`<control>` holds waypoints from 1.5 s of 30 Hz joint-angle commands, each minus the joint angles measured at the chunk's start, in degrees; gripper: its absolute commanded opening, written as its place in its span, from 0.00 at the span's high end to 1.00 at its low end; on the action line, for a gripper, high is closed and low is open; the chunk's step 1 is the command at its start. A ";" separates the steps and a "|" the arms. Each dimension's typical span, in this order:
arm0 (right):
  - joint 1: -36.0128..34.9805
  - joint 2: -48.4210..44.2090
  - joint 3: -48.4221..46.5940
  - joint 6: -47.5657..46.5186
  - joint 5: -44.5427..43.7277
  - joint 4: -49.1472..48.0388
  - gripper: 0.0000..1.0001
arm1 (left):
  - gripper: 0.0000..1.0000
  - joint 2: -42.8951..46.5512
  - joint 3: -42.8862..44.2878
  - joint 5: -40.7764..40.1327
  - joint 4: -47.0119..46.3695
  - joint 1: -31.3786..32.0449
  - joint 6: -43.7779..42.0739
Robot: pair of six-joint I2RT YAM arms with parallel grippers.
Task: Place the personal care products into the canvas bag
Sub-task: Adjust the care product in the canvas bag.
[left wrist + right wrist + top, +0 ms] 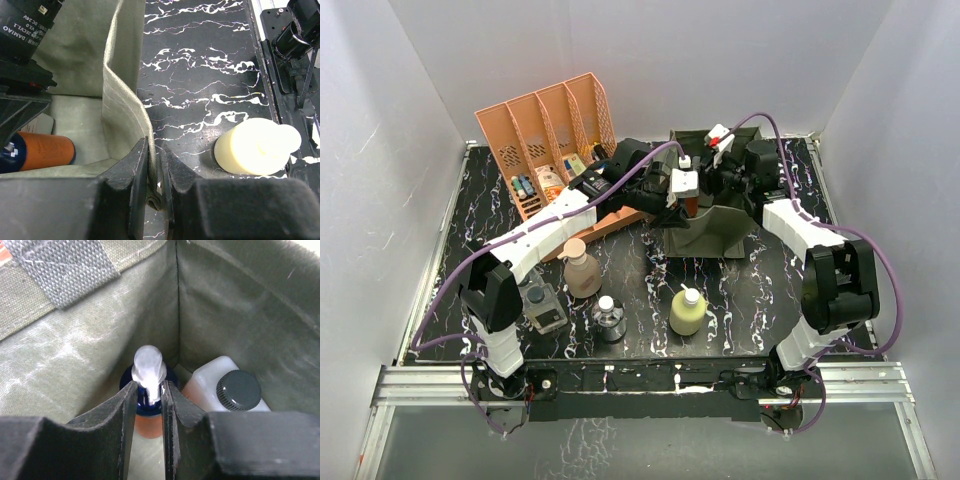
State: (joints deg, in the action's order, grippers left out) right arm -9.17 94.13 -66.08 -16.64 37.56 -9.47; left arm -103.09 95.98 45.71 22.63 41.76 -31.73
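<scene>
A: Pinching the canvas bag (122,107) at its rim, my left gripper (155,167) holds the wall between pressed jaws.
B: And the right?
A: My right gripper (149,392) clamps the orange-and-blue pump (148,362) by its head. It is upright in the bag's corner, beside the white bottle (210,380).

Both arms outstretched; left gripper (155,172) pinched nearly closed; right gripper (149,392) likewise.

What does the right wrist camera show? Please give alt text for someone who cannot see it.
The right tool pinches the clear pump head of an orange-and-blue pump bottle inside an olive canvas bag. A pale bottle with a dark screw cap sits beside it, against the bag's corner.
</scene>
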 commanded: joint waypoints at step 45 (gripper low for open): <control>-0.10 -18.82 -14.50 1.47 -2.96 23.00 0.44 | 0.16 7.57 5.21 -7.23 -1.51 0.53 3.74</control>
State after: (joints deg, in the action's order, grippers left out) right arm -9.37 78.59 -78.24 -13.80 37.50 8.64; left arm -102.06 98.80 41.47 21.74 42.13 -29.02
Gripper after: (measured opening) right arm 0.540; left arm 0.720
